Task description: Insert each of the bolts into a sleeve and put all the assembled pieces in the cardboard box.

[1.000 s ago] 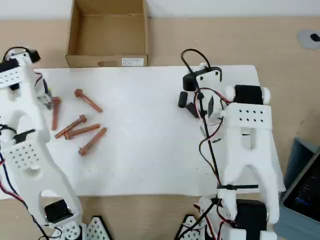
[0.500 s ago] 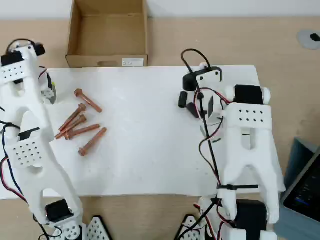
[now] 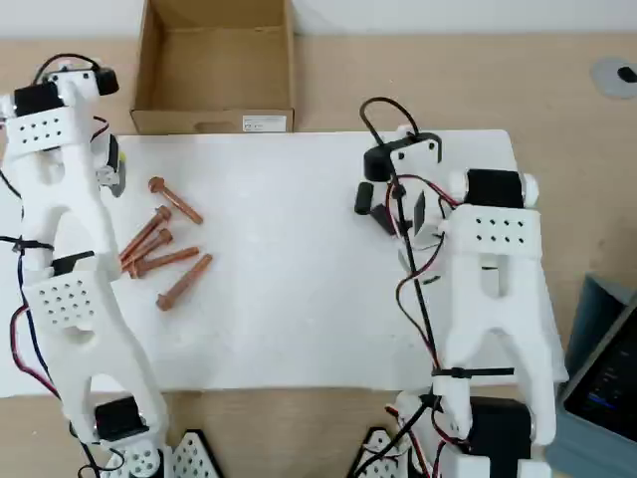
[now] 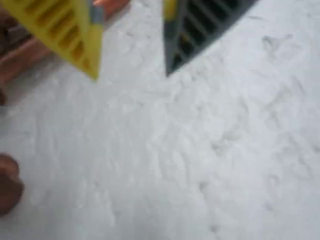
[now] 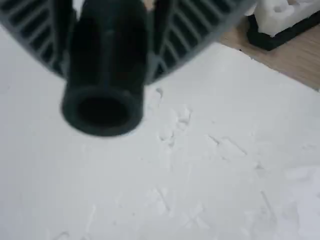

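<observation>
At the left edge of the white foam mat (image 3: 299,299), the left gripper (image 4: 131,70) hangs low, its jaws apart and empty. The five copper-coloured metal bolts (image 3: 164,261) lie flat just beside it toward the mat's middle, most of them slanting, so this arm is much the nearer. The open brown cardboard box (image 3: 214,121) stands beyond the far edge, clear of that path. Well apart to the right, the right gripper (image 5: 110,75) is clamped on a black cylindrical sleeve (image 5: 102,107) with its bore open.
</observation>
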Controlling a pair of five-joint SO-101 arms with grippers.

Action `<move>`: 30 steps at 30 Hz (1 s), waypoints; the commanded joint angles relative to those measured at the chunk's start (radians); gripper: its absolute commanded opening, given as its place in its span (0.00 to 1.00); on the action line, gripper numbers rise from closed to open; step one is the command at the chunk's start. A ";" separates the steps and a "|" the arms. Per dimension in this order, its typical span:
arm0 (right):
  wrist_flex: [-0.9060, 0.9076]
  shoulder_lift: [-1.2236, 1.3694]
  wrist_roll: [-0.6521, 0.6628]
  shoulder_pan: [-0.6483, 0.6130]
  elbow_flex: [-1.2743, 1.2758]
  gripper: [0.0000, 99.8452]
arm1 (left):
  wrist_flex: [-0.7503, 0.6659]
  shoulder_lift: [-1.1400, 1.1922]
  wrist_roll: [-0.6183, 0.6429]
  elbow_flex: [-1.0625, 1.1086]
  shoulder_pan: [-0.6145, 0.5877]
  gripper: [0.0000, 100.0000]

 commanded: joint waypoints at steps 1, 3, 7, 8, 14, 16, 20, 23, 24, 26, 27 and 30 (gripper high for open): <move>-0.002 -0.035 0.009 0.008 0.002 0.01 | 0.012 -0.016 -0.043 -0.044 0.026 0.10; -0.002 -0.035 0.008 0.008 0.002 0.01 | 0.012 -0.016 -0.069 -0.044 0.031 0.10; -0.002 -0.035 0.008 0.008 0.002 0.01 | 0.012 -0.021 -0.087 -0.025 0.041 0.10; -0.002 -0.035 0.008 0.008 0.002 0.01 | 0.012 -0.033 -0.091 -0.012 0.046 0.10; -0.003 -0.035 0.008 0.008 0.002 0.01 | 0.012 -0.232 -0.091 0.130 0.078 0.10; -0.003 -0.035 0.008 0.008 0.002 0.01 | 0.012 -0.302 -0.091 0.193 0.097 0.10; -0.003 0.005 0.008 0.008 0.002 0.01 | 0.009 -0.363 -0.112 0.299 0.121 0.10; -0.003 0.035 0.008 0.008 -0.002 0.01 | -0.026 -0.346 -0.121 0.338 0.121 0.10; -0.006 0.039 0.006 0.008 -0.002 0.01 | -0.040 -0.337 -0.124 0.344 0.120 0.10; -0.017 0.044 0.006 0.008 -0.001 0.01 | -0.055 -0.315 -0.153 0.353 0.120 0.10; -0.017 0.045 0.006 0.008 -0.001 0.01 | -0.057 -0.303 -0.164 0.351 0.121 0.10; -0.018 0.047 0.006 0.007 -0.002 0.01 | -0.077 -0.260 -0.184 0.345 0.123 0.10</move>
